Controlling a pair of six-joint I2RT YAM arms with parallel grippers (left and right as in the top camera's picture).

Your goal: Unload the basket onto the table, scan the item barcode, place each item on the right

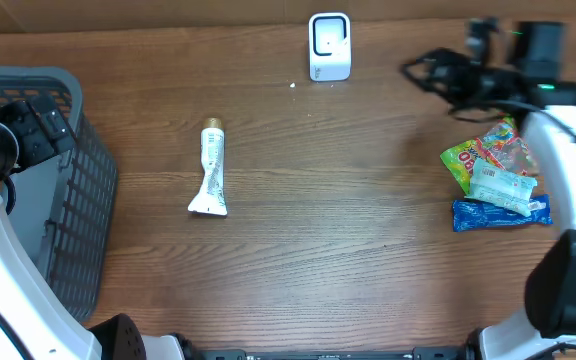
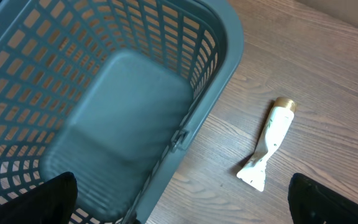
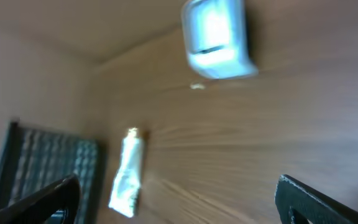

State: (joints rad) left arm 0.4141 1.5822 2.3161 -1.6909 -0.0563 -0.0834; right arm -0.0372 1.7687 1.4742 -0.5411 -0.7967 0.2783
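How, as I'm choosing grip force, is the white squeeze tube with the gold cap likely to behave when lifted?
The white squeeze tube with the gold cap probably dents under a grip: its body looks pinched above the flat crimped tail. Pushed sideways, the flat tail should hinder rolling.

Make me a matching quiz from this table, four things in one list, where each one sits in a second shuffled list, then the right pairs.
Things:
1. grey basket
2. white tube
3. white scanner
4. snack packets

Places:
A. back edge, near the middle
B. far left of the table
C. right side, by the right arm
D. lying flat, left of centre

Pairs: 1-B, 2-D, 3-A, 4-C
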